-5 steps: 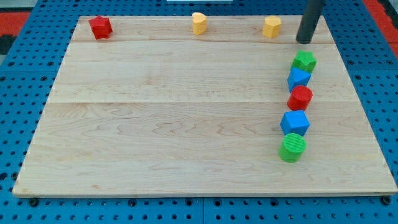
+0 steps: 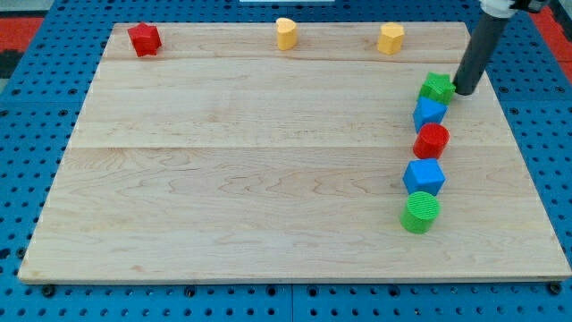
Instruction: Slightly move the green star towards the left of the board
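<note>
The green star (image 2: pixel 437 87) sits near the board's right edge, at the top of a column of blocks. My tip (image 2: pixel 465 90) is on the board just to the right of the green star, close to it or touching it. Below the star in the column are a blue block (image 2: pixel 429 113), a red cylinder (image 2: pixel 432 140), a blue cube (image 2: pixel 424 176) and a green cylinder (image 2: pixel 420 213).
Along the top edge of the wooden board (image 2: pixel 250 161) stand a red block (image 2: pixel 143 38) at the left, a yellow block (image 2: pixel 285 33) in the middle and a second yellow block (image 2: pixel 390 38) further right. Blue pegboard surrounds the board.
My tip has moved right and toward the view's bottom, from above the green star to its right side. The blocks have not visibly moved.
</note>
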Controlling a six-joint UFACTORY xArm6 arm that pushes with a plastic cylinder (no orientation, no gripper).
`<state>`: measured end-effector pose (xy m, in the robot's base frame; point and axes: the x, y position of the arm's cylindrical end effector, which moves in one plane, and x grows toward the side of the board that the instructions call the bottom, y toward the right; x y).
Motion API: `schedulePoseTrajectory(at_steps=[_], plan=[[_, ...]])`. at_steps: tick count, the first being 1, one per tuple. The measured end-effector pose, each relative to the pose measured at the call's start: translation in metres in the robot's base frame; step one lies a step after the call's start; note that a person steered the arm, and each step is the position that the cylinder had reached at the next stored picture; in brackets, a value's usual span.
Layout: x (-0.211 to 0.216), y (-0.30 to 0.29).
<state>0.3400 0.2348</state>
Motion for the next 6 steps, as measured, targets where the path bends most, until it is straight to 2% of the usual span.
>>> schedulePoseTrajectory(at_steps=[1,2,3,4,5,6], plan=[[-0.017,-0.026],[-0.029,0.012],[-0.101,0.028],[-0.147,0.024],[-0.149,0.017],[-0.148,-0.053]])
